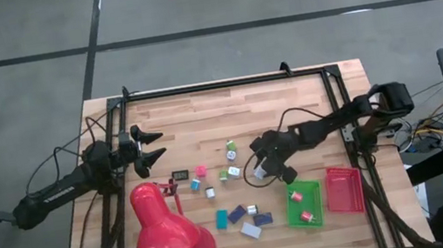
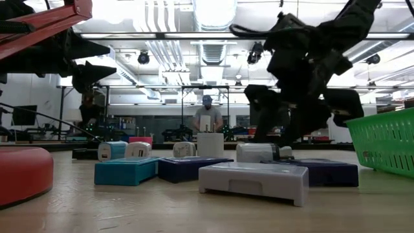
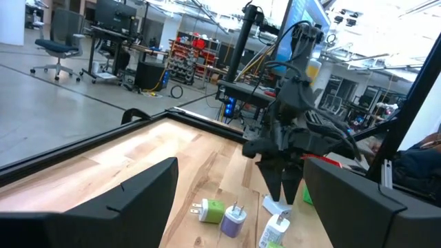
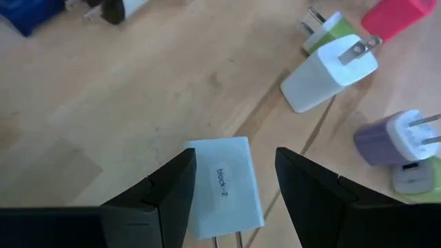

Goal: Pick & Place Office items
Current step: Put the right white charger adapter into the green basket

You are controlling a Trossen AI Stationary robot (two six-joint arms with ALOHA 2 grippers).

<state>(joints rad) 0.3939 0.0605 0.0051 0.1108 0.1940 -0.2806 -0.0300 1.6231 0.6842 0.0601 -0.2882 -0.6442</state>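
Several small office items lie mid-table: a pink cube (image 1: pixel 200 171), green-and-white plug blocks (image 1: pixel 231 151), a teal block (image 1: pixel 222 219), dark blue blocks (image 1: pixel 262 219) and a white flat one (image 1: pixel 251 230). My right gripper (image 1: pixel 268 168) hovers over them, open and pointing down. In the right wrist view its fingers (image 4: pixel 165 193) stand on either side of a white block marked "block-2" (image 4: pixel 224 186), which lies flat on the wood. From the left wrist view the same gripper (image 3: pixel 284 186) is just above that block (image 3: pixel 275 205). My left gripper (image 1: pixel 153 147) waits open near the table's left side.
A green tray (image 1: pixel 304 204) with two pink pieces and a red tray (image 1: pixel 343 189) sit to the right, toward the near edge. A big red desk lamp (image 1: pixel 167 233) stands at the near left. A white plug (image 4: pixel 331 69) and a purple one (image 4: pixel 393 138) lie close to the right gripper. A person (image 2: pixel 206 116) stands in the room beyond.
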